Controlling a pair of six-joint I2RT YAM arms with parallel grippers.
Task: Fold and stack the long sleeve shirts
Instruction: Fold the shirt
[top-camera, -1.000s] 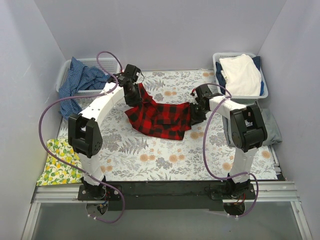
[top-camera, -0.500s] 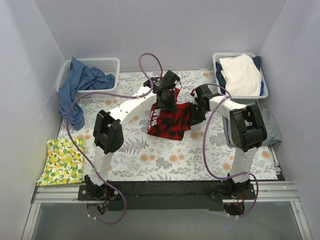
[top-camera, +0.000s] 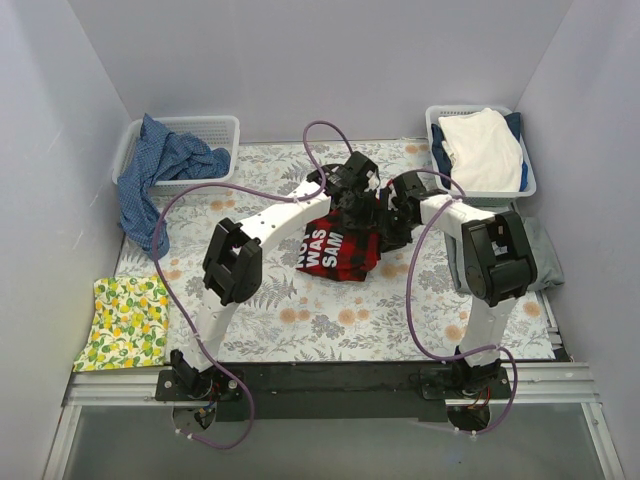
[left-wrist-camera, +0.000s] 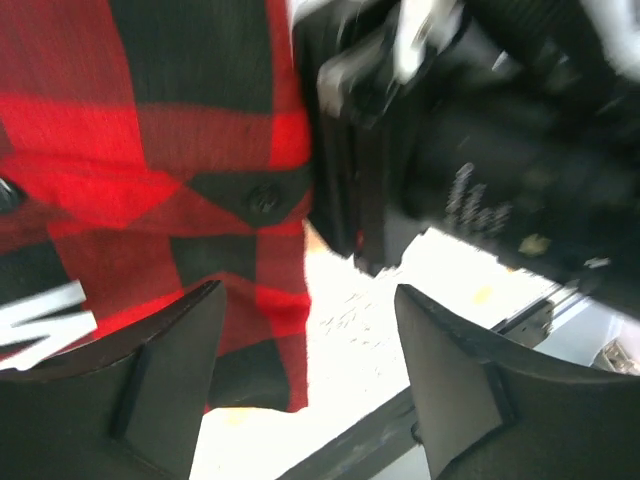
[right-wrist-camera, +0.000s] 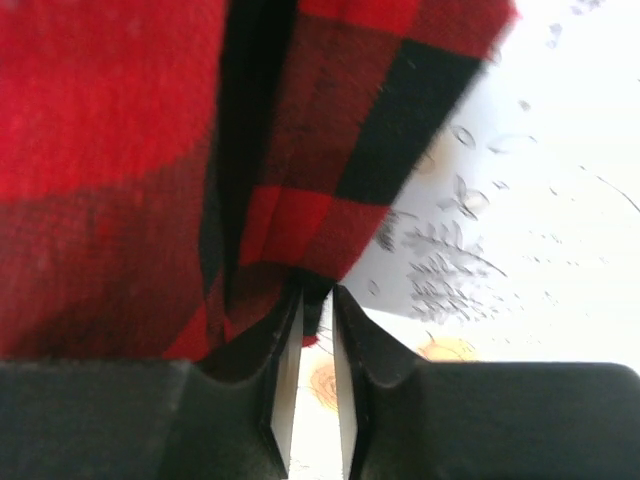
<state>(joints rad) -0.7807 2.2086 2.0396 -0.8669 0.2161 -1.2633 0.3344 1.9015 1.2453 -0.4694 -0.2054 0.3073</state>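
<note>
A second ago the plaid shirt (top-camera: 335, 248) lay stretched across the middle of the table (top-camera: 300, 315), its left end pinched shut in the left gripper (left-wrist-camera: 305, 300) out toward 10 o'clock; that arm has since swung the end over to the right, and the shirt now sits as a narrower bundle just right of centre, white lettering facing up; the left fingers (left-wrist-camera: 170, 370) have just sprung apart and hang over the cloth with nothing between them, so the carried end looks released; the right gripper (right-wrist-camera: 315, 300) has not moved, its fingers nearly together and clamped on the shirt's edge at the bundle's 3 o'clock side; I judge this as one fold across the width laid down, still lumpy rather than flat, with smoothing or a further fold to come before stacking; the grey shirt (top-camera: 545, 255) at the table's 3 o'clock edge lies untouched.
</note>
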